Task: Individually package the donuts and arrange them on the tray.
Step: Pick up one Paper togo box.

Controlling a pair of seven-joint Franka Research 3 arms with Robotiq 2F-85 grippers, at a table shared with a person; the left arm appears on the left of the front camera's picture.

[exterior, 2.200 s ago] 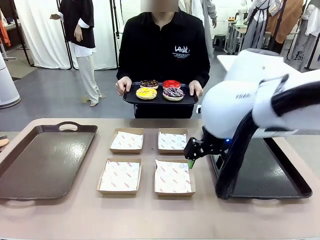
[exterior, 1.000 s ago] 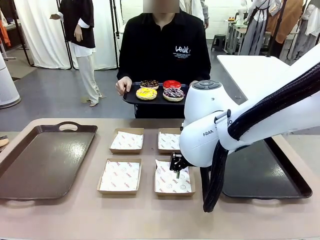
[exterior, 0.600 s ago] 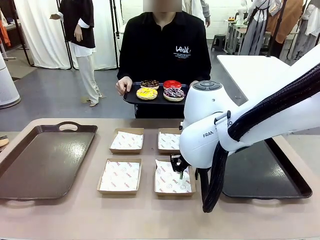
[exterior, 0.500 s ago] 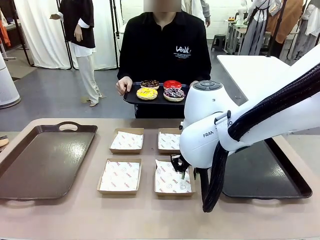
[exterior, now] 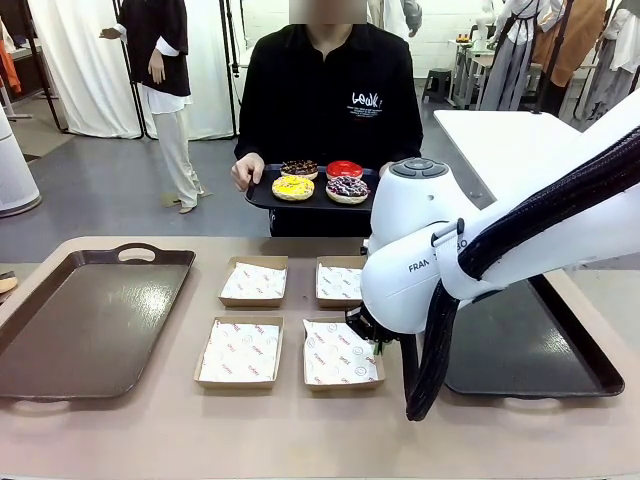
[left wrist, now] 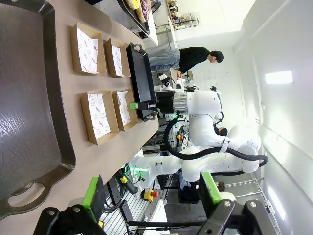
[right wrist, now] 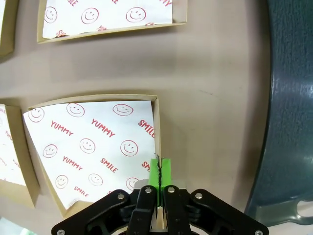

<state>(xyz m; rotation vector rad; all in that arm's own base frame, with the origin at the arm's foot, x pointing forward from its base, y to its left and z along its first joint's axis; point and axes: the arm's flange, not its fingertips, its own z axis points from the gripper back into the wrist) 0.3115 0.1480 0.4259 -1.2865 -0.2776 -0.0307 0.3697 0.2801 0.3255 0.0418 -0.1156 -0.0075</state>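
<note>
Both pads of the right gripper are pressed on the wall of the near right box; the left gripper holds its fingers apart. All four boxes lie empty, the four donuts sit on the person's black tray, so packaging has not begun.

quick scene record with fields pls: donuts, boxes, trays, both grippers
donuts: four donuts on a black tray held by the person; none packaged yet
boxes: four paper-lined boxes in two rows on the table, no donut in any
right gripper: shut on the right wall of the near right box
left gripper: open, holding nothing
table trays: left tray and right tray, no donuts on either
</note>
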